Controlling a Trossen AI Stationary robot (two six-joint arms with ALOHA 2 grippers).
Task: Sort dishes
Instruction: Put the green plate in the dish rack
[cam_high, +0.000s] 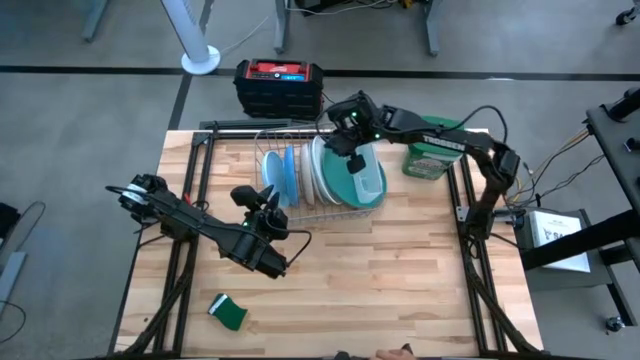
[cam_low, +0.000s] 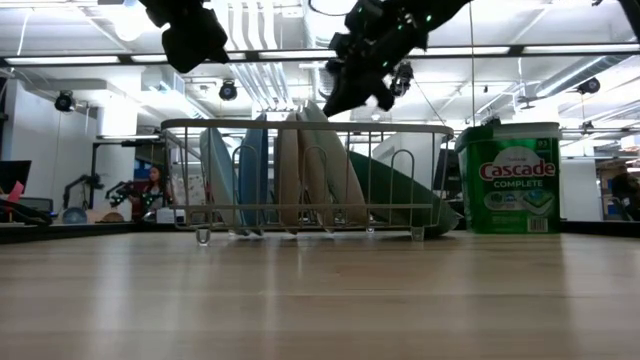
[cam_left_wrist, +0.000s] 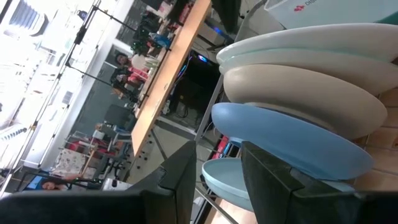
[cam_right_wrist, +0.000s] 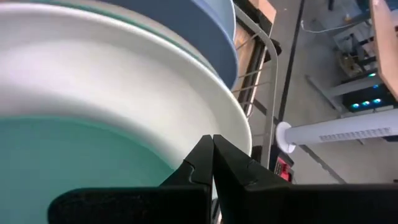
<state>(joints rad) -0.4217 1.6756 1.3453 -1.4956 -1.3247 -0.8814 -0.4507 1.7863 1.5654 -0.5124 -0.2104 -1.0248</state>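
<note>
Wire rack (cam_high: 300, 205) holds my plates (cam_high: 330, 172); my right pincer (cam_high: 352, 160) hovers pinched together above it, left pincer (cam_high: 268, 195) beside it, narrowly parted.

Sponge (cam_high: 229, 313), Cascade tub (cam_low: 508, 180), toolbox (cam_high: 279, 87)

From overhead I look straight down on the whole wooden table (cam_high: 400, 260), both arms and the dish rack (cam_high: 320, 180) near its far edge. My low camera sits at tabletop height, facing level across the boards at that same rack (cam_low: 310, 180) (the room lies beyond). The left wrist camera looks past its own dark fingers (cam_left_wrist: 180, 180), very near the light blue plates (cam_left_wrist: 292, 143). The right wrist camera is pressed close against a white plate (cam_right_wrist: 124, 93), which the overhead view shares.
</note>
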